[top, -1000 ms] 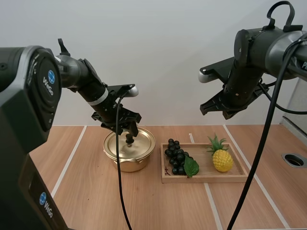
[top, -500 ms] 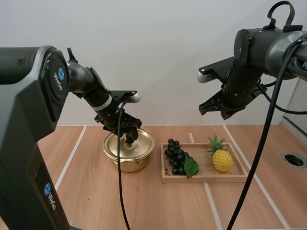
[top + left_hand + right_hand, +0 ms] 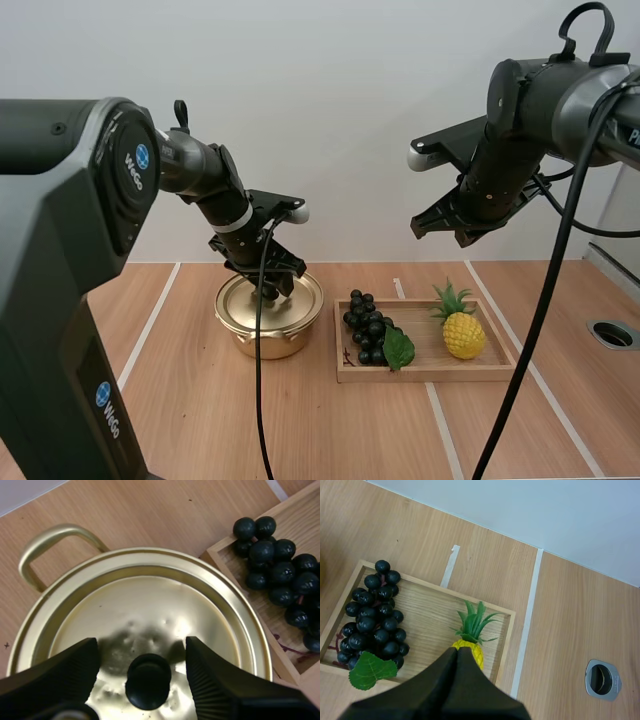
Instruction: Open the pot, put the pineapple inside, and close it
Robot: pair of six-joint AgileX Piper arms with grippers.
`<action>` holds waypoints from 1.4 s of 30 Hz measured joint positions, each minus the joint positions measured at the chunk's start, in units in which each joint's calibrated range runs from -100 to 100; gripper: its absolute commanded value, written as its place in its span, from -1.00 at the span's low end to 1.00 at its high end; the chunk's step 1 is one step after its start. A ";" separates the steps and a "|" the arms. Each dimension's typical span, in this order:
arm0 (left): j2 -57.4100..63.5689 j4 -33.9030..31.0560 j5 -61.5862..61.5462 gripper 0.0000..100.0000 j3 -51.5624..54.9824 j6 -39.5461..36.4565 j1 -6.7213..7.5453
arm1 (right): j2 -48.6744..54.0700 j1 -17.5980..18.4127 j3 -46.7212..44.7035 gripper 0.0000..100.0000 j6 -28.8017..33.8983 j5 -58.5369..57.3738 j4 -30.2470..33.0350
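Observation:
A gold pot [image 3: 268, 338] stands left of the tray with its lid [image 3: 270, 305] on. My left gripper [image 3: 272, 288] is down at the lid. In the left wrist view it [image 3: 142, 655] is open, one finger on each side of the black knob [image 3: 148, 680] and apart from it, over the gold lid [image 3: 150, 605]. The yellow pineapple [image 3: 462, 330] stands upright at the right end of the wooden tray [image 3: 430, 373]. My right gripper [image 3: 430, 225] hangs high above the tray. Its fingers lie shut as one wedge [image 3: 456, 651] above the pineapple [image 3: 471, 647].
A bunch of dark grapes [image 3: 367, 328] with a green leaf [image 3: 399, 347] fills the tray's left half, close to the pot; the grapes [image 3: 372, 617] lie to the left of my right gripper. A round hole [image 3: 613, 333] sits in the table at far right. White tape lines cross the wood.
My left gripper has come down and a little to the right, so its open fingers now flank the lid's knob. The right arm has barely shifted.

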State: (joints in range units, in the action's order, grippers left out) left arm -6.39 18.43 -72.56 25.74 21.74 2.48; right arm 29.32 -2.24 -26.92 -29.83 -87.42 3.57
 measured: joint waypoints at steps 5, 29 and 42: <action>0.00 -1.33 0.21 0.60 0.00 -0.57 0.00 | 0.00 0.00 0.00 -1.00 -0.10 -0.01 -0.10; 1.45 -1.90 -11.09 -1.00 -2.93 -2.02 0.00 | 0.00 0.00 -0.59 -1.00 0.62 -0.58 0.39; 17.21 -2.62 -13.28 -1.00 -10.18 -1.31 0.00 | -0.05 -2.47 -7.33 -0.81 1.80 5.02 2.89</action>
State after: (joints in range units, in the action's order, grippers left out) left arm 10.83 15.81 -85.84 15.56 20.43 2.48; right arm 29.27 -4.71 -34.25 -28.03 -82.40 6.46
